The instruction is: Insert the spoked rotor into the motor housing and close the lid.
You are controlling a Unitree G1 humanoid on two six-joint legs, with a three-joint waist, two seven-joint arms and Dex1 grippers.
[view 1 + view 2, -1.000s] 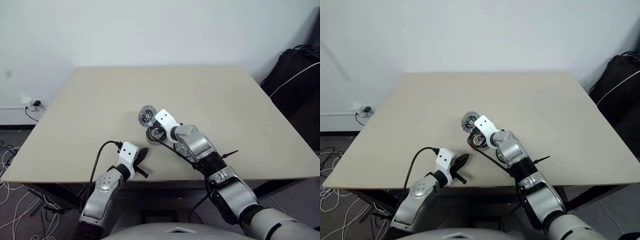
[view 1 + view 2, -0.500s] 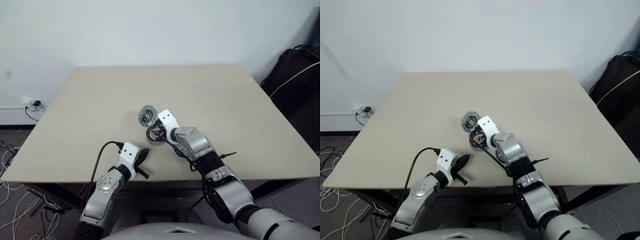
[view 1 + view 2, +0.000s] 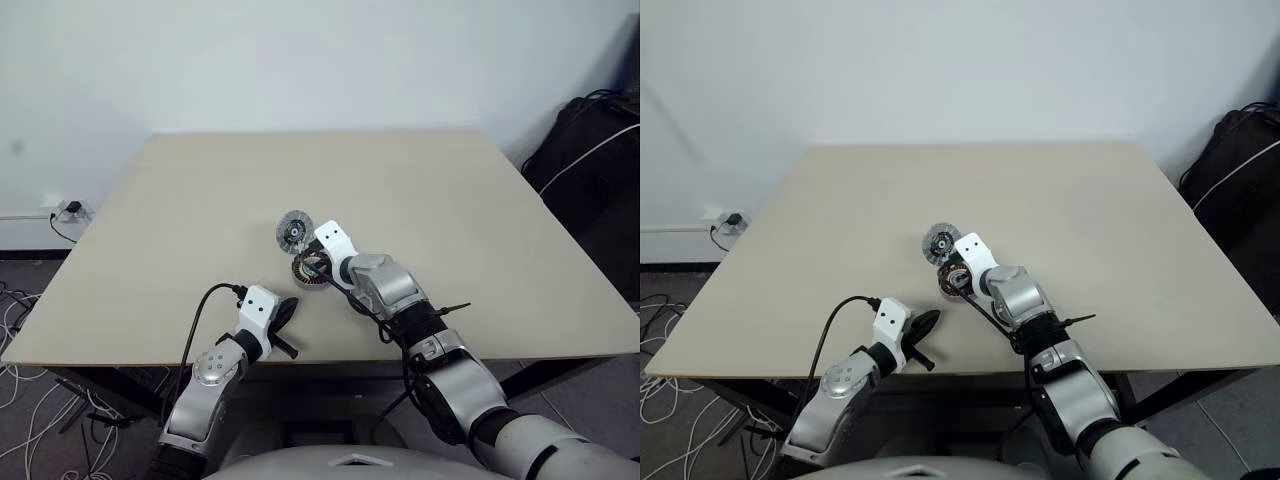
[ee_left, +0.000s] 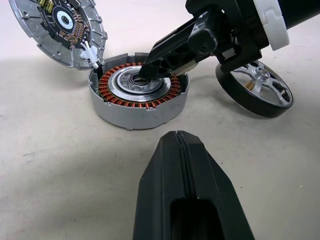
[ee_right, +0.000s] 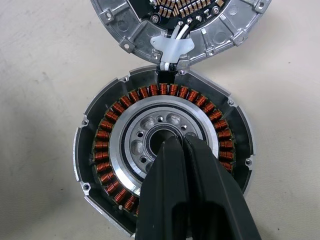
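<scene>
Left wrist view: my right gripper point(image 4: 148, 71) pinched shut, empty, tips at motor housing point(image 4: 136, 98) centre. Spoked rotor point(image 4: 255, 88) beside housing, uninserted; lid point(image 4: 56, 27) open. Left gripper point(image 4: 182, 150) shut, idle. Insertion, closing remain.

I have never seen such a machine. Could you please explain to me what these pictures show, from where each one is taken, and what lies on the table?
This is a humanoid robot with two arms, each ending in a gripper of two black fingers. Two pictures come from cameras in its head, looking down over a beige table. The two close-ups come from a camera on each wrist.

Three motor parts lie on the table. The motor housing is a round puck with copper windings. Its lid is open and tilted beside it, joined by white wires. The spoked rotor lies tilted, spoked face up, next to the housing, not yet inserted.

The right gripper is shut, its tips at the centre hole of the housing. The left gripper is also shut and points at the housing from a short way off. Neither holds anything.
</scene>
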